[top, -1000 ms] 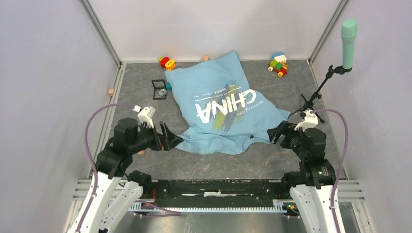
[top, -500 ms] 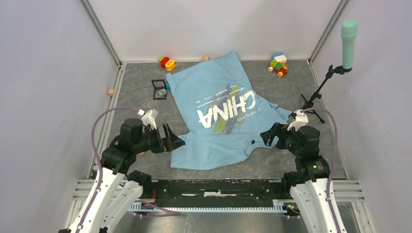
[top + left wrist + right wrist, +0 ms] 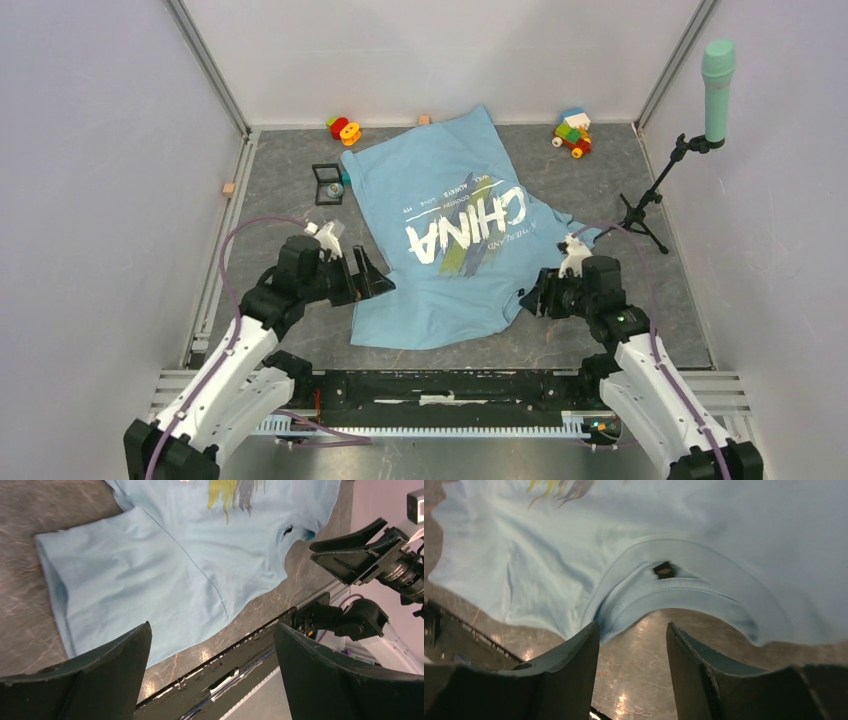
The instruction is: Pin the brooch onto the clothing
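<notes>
The clothing (image 3: 450,240), a light blue T-shirt with white "CHINA" print, lies spread on the grey table, collar toward me. The brooch (image 3: 333,188) shows as a tiny silvery disc at the black square frame box (image 3: 326,184), left of the shirt's far part. My left gripper (image 3: 372,280) is open and empty at the shirt's near-left sleeve, which fills the left wrist view (image 3: 165,565). My right gripper (image 3: 530,297) is open and empty just in front of the collar (image 3: 674,587), whose black label (image 3: 664,570) shows.
Coloured toy blocks stand at the back left (image 3: 344,128) and back right (image 3: 572,132). A teal microphone (image 3: 717,75) on a black tripod (image 3: 640,212) stands at the right. Small wooden cubes lie at the left (image 3: 229,188) and at the back (image 3: 424,119). White walls enclose the table.
The shirt's near edge was pulled flat a second ago and now lies still. Both grippers have moved down toward the shirt's near edge, still open.
</notes>
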Available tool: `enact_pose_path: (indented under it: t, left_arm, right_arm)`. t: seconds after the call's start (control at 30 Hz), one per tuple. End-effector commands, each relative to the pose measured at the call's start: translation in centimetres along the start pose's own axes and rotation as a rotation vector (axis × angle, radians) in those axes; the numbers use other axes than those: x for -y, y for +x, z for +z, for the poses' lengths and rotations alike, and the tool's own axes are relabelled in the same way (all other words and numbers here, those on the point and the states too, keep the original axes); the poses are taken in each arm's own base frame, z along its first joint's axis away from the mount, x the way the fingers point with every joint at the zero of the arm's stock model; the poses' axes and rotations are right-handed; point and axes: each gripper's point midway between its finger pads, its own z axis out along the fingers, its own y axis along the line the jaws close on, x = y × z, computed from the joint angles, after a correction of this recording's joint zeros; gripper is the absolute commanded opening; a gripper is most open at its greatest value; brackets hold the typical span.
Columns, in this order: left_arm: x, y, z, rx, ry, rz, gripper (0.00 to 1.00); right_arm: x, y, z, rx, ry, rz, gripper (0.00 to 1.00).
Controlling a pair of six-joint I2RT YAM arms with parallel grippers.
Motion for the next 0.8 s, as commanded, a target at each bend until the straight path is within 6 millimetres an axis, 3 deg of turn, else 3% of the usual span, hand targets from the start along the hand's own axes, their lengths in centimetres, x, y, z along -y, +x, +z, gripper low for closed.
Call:
enact_pose_path:
  t: [0.0, 0.17, 0.27, 0.47, 0.57, 0.77]
  left_arm:
    - [2.0, -0.8, 2.9, 0.053, 0.097, -0.030, 0.95]
    - [3.7, -0.1, 5.7, 0.101, 0.128, -0.013, 0.92]
    - [3.2, 0.6, 7.2, 0.095, 0.116, -0.021, 0.88]
    - [-2.7, 2.5, 8.0, 0.138, -0.060, -0.057, 0.87]
    - [-6.0, 3.8, 7.2, 0.164, -0.151, -0.083, 0.90]
    - [-9.5, 5.9, 5.3, 0.184, -0.258, -0.177, 0.96]
  right_arm:
    - [-3.8, -1.0, 1.6, 0.036, -0.124, -0.067, 0.55]
    - [-7.6, 0.9, 3.6, 0.006, -0.211, -0.085, 0.50]
    - [-9.0, 2.7, 4.6, -0.042, -0.242, -0.122, 0.48]
    - [-8.0, 7.2, 5.7, -0.165, -0.188, -0.152, 0.45]
    - [-8.2, 10.3, 5.2, -0.239, -0.211, -0.128, 0.44]
    - [-9.5, 14.7, 3.3, -0.352, -0.243, -0.098, 0.43]
